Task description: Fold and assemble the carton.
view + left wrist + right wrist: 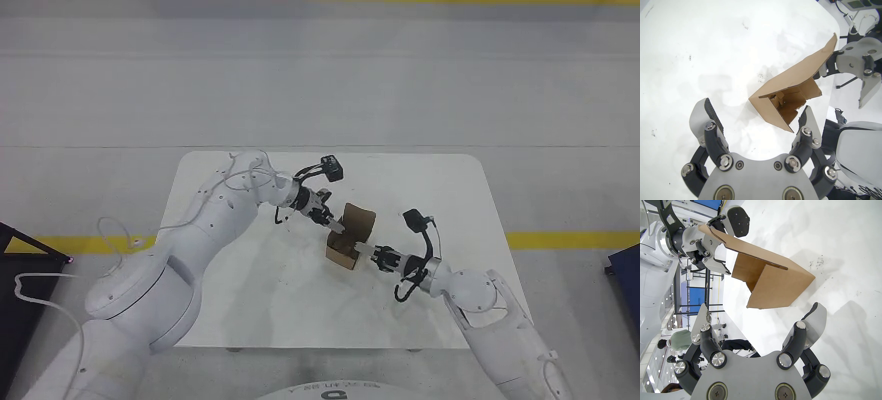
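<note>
Left gripper (756, 103) wide open, gripping nothing, one fingertip (806, 117) just beside the open end of the brown carton (350, 236). Right gripper (759, 305) spread as well, holding nothing, close against the carton's opposite side. Carton partly folded, near the middle of the white table (250, 300), open end facing up, one flap raised, a gripper at either side.
</note>
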Robot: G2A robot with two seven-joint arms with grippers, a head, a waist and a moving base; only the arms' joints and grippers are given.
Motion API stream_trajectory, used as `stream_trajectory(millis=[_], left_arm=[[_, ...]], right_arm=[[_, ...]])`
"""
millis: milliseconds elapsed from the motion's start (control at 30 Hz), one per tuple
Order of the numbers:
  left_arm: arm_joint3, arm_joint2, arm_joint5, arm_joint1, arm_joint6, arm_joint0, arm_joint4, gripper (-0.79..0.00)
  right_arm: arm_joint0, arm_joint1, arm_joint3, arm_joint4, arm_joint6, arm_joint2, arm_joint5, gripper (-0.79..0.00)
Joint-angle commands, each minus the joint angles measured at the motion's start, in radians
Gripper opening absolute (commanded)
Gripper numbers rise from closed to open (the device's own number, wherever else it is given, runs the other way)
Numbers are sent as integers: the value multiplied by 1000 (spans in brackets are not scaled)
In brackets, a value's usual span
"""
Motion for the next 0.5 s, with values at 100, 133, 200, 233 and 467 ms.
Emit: stream_trajectory(millis=[100,133,200,233,467], left_arm=[[51,16,-73,-19,69,-21,55,0],[62,16,-88,-16,104,-26,79,0],[69,11,-99,-4,198,-28,123,0],[63,11,-99,7,246,-26,150,0],[-57,24,-99,134,656,21,380,0]], right_arm=[[-3,1,-2,0,-15,-8,-21,0],[-9,1,-5,-1,-20,-7,-28,0],[-27,3,-21,-1,-37,4,-36,0],[-39,4,-36,0,-42,11,-44,-9],[-132,13,-197,49,-57,67,-134,-286]])
